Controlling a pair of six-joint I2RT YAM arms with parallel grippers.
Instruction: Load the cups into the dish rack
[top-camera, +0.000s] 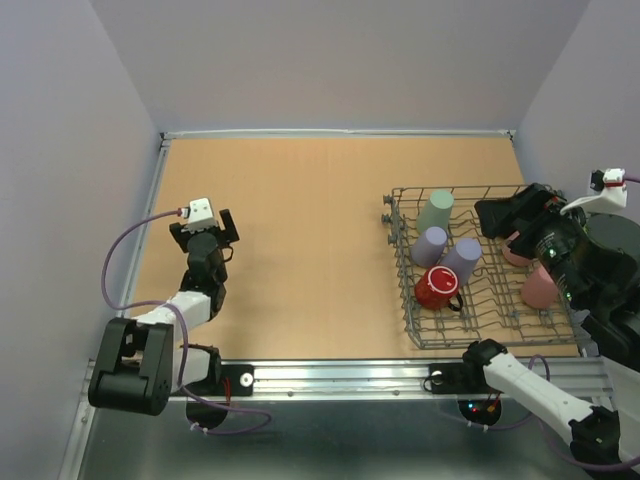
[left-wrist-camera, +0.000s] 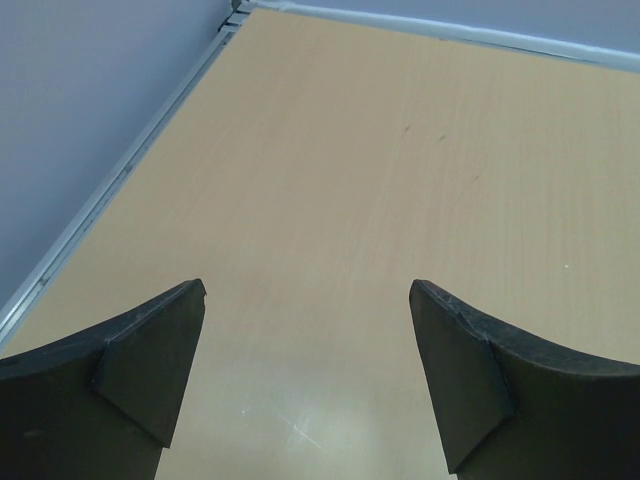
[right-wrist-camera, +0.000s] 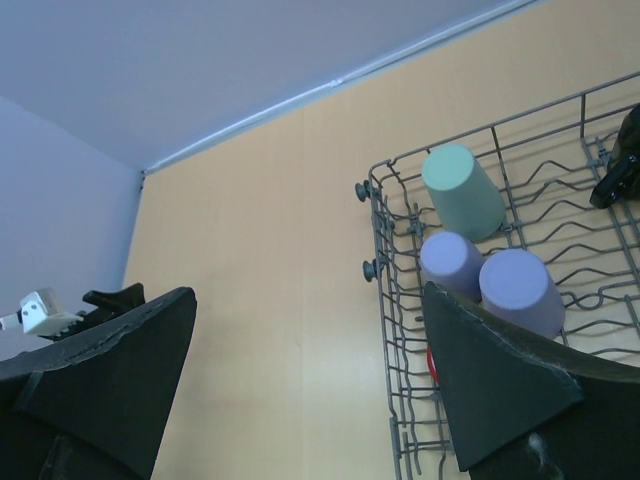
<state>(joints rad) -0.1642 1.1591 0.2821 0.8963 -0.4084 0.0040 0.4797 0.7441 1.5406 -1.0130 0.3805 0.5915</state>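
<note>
I see L gripper spread wide over table, R gripper spread too (nothing held), over dish rack, red mug, green cup inside

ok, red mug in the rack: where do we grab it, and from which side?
Probably the handle, coming down from above on the near-right of the red mug. The handle juts toward open wire there. Lavender cups crowd the mug's far side and the dish rack wall hems its left, leaving the jaws little room around the body.
</note>
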